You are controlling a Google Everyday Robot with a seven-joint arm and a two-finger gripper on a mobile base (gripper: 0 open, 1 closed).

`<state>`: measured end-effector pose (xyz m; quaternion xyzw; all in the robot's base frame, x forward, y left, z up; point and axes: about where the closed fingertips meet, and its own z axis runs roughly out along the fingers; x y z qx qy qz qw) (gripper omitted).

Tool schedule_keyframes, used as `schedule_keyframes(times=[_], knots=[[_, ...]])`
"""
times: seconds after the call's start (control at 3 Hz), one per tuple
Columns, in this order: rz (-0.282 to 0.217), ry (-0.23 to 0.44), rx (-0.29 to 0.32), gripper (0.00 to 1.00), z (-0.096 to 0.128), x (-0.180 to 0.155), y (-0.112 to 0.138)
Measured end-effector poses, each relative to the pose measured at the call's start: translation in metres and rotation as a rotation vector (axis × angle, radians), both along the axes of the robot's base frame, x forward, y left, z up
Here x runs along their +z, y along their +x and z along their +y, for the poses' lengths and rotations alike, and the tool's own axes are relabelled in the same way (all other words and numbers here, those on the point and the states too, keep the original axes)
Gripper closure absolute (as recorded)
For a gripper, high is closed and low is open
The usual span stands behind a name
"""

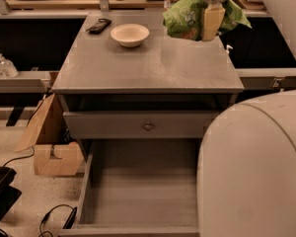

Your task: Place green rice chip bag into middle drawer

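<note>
Green and crumpled, the chip bag (pixel 183 18) is hanging in the air above the far right corner of the worktop (pixel 153 68). The end effector (pixel 207 32) is reaching down from above and clamping the chip bag, with one pale finger (pixel 212 19) showing in front of the foil. A white bowl (pixel 129 34) is sitting near the far edge, left of the bag, and a small black object (pixel 98 25) is lying toward the far left corner. Below the worktop, the middle drawer (pixel 138 196) is standing pulled out, under a closed drawer front (pixel 113 126) with a round knob.
</note>
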<state>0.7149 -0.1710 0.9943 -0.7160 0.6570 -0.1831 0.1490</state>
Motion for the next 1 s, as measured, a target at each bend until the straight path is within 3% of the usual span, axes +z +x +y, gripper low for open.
schedule_keyframes(times=[0.33,0.67,1.0], knots=[[0.036,-0.019,-0.078,1.0,-0.02,-0.01,-0.025],[0.031,-0.012,-0.235,1.0,-0.074,0.008,-0.112],[0.0,0.055,-0.353,1.0,-0.094,0.004,-0.171]])
